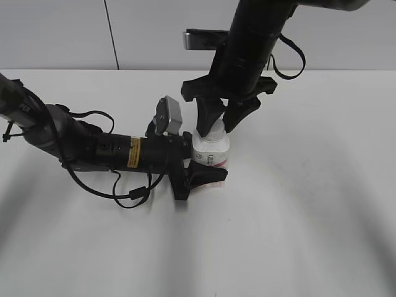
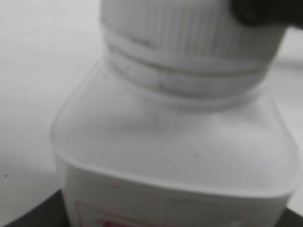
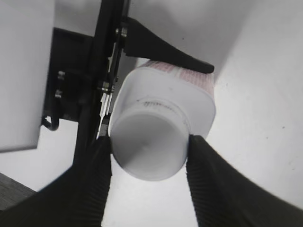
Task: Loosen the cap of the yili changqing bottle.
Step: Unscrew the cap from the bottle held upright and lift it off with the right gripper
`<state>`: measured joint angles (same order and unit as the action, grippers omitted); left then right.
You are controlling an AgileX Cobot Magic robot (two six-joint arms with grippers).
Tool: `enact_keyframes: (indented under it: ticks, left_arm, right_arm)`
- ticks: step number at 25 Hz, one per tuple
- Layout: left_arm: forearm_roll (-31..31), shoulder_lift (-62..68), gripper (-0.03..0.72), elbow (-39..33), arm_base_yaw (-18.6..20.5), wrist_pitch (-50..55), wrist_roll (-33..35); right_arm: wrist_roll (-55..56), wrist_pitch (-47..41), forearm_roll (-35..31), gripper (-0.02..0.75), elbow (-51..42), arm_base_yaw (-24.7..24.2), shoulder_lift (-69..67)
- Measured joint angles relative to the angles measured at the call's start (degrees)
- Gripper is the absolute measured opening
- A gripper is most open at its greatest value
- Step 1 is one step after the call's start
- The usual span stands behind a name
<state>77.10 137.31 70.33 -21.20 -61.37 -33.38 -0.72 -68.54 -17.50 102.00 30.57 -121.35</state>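
Observation:
The yili changqing bottle [image 1: 211, 150], white and squat with a red-pink label, stands upright on the white table [image 1: 309, 223]. My left gripper [image 1: 213, 159] comes in low from the left and is shut on the bottle's body; one of its fingers [image 3: 165, 52] lies along the labelled side. From above, my right gripper [image 3: 149, 152] has a ribbed pad pressed against each side of the white cap [image 3: 148, 147]. In the left wrist view the bottle [image 2: 175, 156] fills the frame, with the ribbed cap [image 2: 184, 33] at the top and a dark right finger [image 2: 265, 12] on it.
The left arm [image 1: 111, 150] with its cables lies low across the table's left half. The right arm [image 1: 253, 37] descends steeply from the upper middle. A pale wall runs behind the table's far edge.

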Motion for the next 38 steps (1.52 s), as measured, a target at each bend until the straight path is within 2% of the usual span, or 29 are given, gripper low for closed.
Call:
enact_keyframes:
  ticks: [8, 13, 25, 38]
  left_arm:
    - [0.1, 0.0, 0.407, 0.0, 0.0, 0.0, 0.0]
    - [0.2, 0.0, 0.407, 0.0, 0.0, 0.0, 0.1]
    - [0.2, 0.0, 0.407, 0.0, 0.0, 0.0, 0.2]
    - [0.2, 0.0, 0.407, 0.0, 0.0, 0.0, 0.2]
  right_arm:
    - [-33.3, 0.0, 0.5, 0.387, 0.0, -0.1, 0.0]
    - [-44.2, 0.0, 0.7, 0.386, 0.1, -0.1, 0.0]
    - [-63.6, 0.0, 0.8, 0.386, 0.3, -0.1, 0.0]
    - [-65.3, 0.2, 0.8, 0.386, 0.3, -0.1, 0.0]
